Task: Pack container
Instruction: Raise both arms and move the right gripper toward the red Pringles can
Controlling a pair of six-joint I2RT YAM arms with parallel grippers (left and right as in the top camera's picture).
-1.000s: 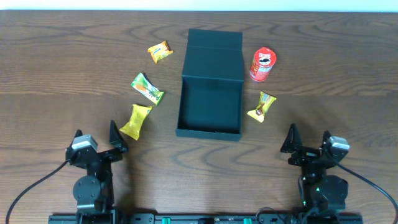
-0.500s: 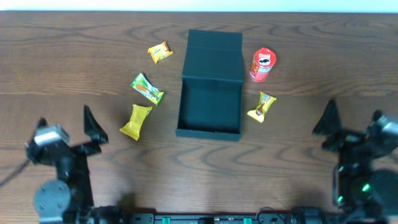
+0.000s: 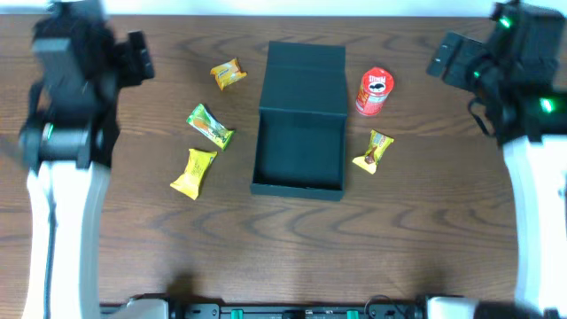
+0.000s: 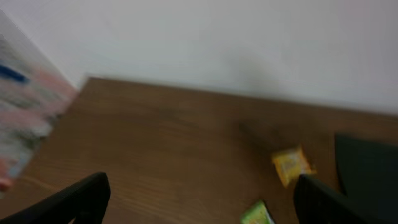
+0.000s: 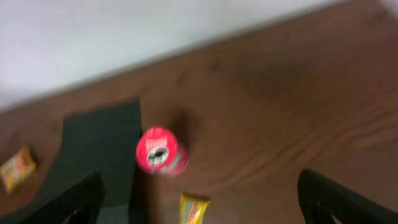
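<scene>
The container [image 3: 299, 155], a dark teal box, stands open in the middle of the table with its lid flap [image 3: 305, 78] lying back. Its inside looks empty. Four snack packets lie around it: orange-yellow [image 3: 228, 73], green [image 3: 210, 127], yellow [image 3: 194, 172], and yellow-purple [image 3: 373, 151]. My left gripper [image 3: 135, 57] is raised high over the far left, open and empty. Its wrist view shows the orange-yellow packet [image 4: 291, 165] and the green packet [image 4: 256, 213]. My right gripper [image 3: 448, 54] is raised over the far right, open and empty, well to the right of the yellow-purple packet [image 5: 194, 210] and the lid [image 5: 99, 142].
A small red cylindrical can [image 3: 374, 91] stands just right of the lid and also shows in the right wrist view [image 5: 160, 151]. A white wall runs behind the table's far edge. Both views from the wrists are blurred.
Both arms have lifted from their low positions at the table's front edge and swung up toward the back, the left to the far left, the right to the far right. Nothing on the table moved.
</scene>
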